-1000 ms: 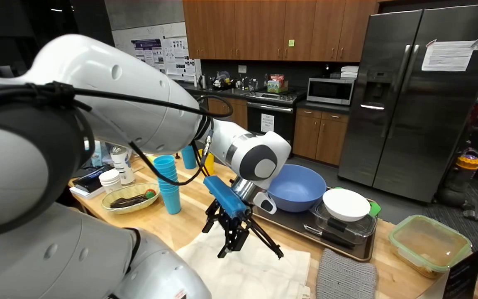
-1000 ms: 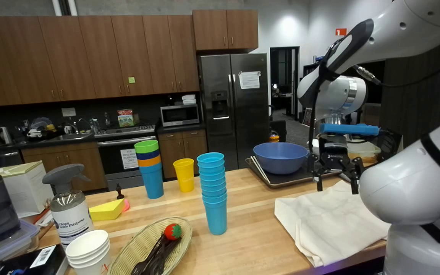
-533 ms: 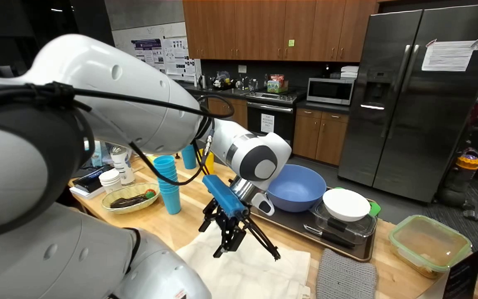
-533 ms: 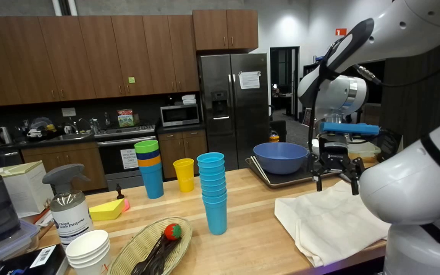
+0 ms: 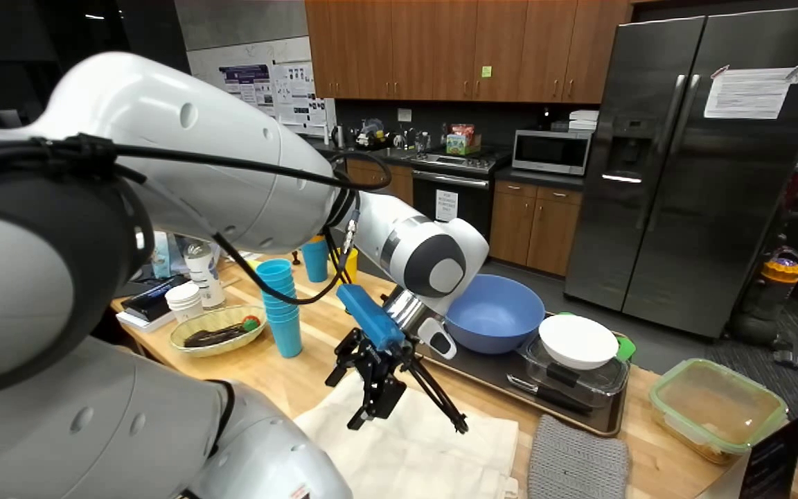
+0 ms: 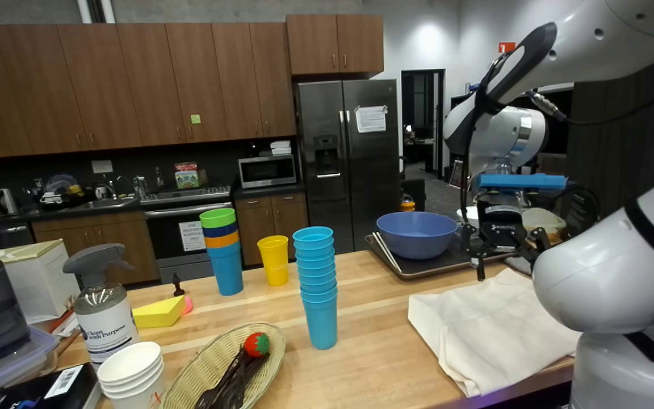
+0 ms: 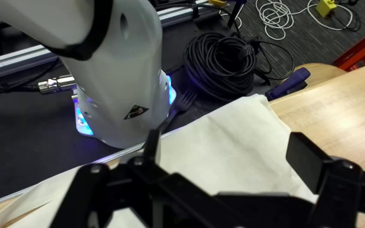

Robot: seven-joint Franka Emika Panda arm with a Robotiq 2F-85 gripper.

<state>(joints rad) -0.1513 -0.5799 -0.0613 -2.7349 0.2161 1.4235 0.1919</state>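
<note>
1. The thing nearest the gripper (image 7: 229, 154) is a cream cloth (image 6: 497, 332), spread on the tabletop (image 6: 372, 341). To my eye it is light, limp woven stuff: nothing to break, unlikely to slip out of a pinch, though it would sag and trail from wherever it was held.

2. The flat middle, I'd judge, gives little to bite on, with hard wood right under it. An edge, fold or corner looks the better hold. In an exterior view there are creases along the side facing the stack of blue cups (image 6: 319, 307); in the wrist view one corner lies just beside a purple clamp (image 7: 290, 82).

3. The gripper is spread wide, nothing between its fingers; the wrist view shows cloth filling most of the gap.

4. As for position, the cloth lies below the gripper, which hangs tilted above it and looks clear of the fabric in both exterior views. How high, I can't tell. The cloth reaches toward the robot's base (image 7: 122, 91) on one side; on the opposite side sits the tray (image 6: 412, 268) with a blue bowl (image 5: 496, 315) on it.
</note>
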